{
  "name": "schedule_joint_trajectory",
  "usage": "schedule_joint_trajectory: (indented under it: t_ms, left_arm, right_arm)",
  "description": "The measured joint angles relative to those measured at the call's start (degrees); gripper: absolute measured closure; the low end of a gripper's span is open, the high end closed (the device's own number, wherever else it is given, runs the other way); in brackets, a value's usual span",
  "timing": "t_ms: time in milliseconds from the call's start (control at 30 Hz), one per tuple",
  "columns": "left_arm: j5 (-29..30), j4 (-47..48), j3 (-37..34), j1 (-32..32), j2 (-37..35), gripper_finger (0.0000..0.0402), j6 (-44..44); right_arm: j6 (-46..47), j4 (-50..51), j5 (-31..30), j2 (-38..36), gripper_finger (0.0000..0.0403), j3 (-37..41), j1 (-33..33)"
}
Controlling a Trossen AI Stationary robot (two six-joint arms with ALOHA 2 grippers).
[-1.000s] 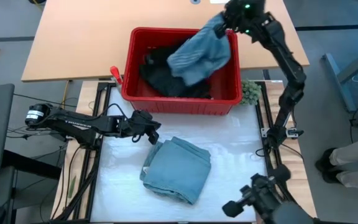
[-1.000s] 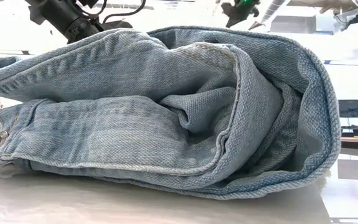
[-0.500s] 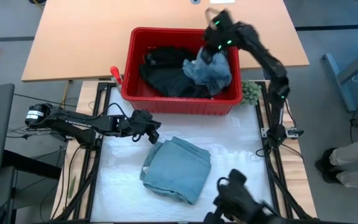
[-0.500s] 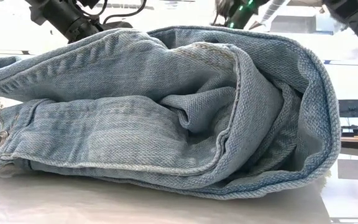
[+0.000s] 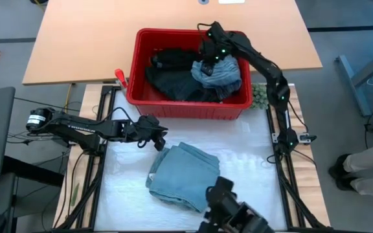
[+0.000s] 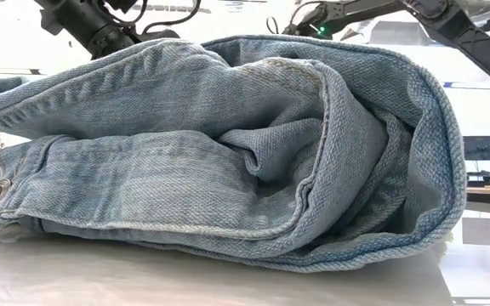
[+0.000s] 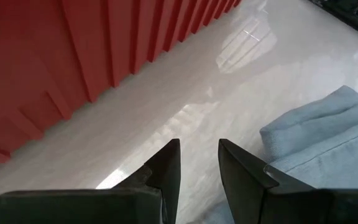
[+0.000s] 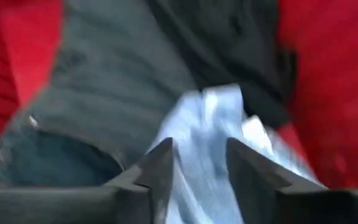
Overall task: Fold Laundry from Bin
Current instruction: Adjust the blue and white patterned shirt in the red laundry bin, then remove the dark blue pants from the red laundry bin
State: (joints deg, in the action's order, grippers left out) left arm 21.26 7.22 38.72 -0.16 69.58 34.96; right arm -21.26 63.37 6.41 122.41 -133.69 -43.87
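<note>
- A folded denim-blue garment point(image 5: 183, 176) lies on the counter point(image 5: 251, 152), nearest the low camera.
- Just beside it the left claw point(image 7: 197, 163) hovers, its fingers slightly parted on nothing.
- Farther off, the right claw point(image 5: 207, 63) hangs in the red bin point(image 5: 135, 65), fingers parted over a crumpled blue garment point(image 5: 222, 74) among black ones point(image 5: 173, 77).
- Judged step: fetching the next garment; next comes a firm pinch.

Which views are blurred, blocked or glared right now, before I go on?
Right wrist view: motion-smeared, the light blue garment and red bin soft. Low view: the folded denim blocks nearly everything, and the room behind is washed out. Left wrist view: sharp, with glare streaks on the white table. High view: only a dark object at the bottom edge is smeared.
</note>
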Motion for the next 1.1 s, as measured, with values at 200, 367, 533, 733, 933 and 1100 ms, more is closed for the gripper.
schedule_joint_trajectory:
  t_ms: [200,367,533,733,933,1100]
  left_arm:
    - [-0.2,1.2,0.0,0.0,0.0,0.0307,0.2]
    - [-0.4,1.2,0.0,0.0,0.0,0.0307,0.3]
    - [-1.5,1.2,0.0,0.1,0.0,0.0307,1.2]
    - [-3.0,1.3,0.0,0.2,0.0,0.0307,3.1]
    - [-4.3,1.4,0.0,0.2,0.0,0.0307,4.3]
    - [-2.6,1.3,0.0,0.2,0.0,0.0307,4.7]
  right_arm:
    - [-0.4,-6.3,13.6,2.4,0.0148,-0.2,4.0]
    - [-10.5,-7.1,13.4,9.6,0.0123,0.1,8.3]
    - [-12.4,-8.6,8.6,15.3,0.0121,0.0,9.4]
    - [-12.6,-10.0,-0.2,19.1,0.0123,-0.1,9.5]
    - [-12.3,-12.6,-5.5,18.8,0.0256,0.0,9.4]
    - [-11.1,-13.5,-5.6,15.4,0.038,-1.1,8.4]
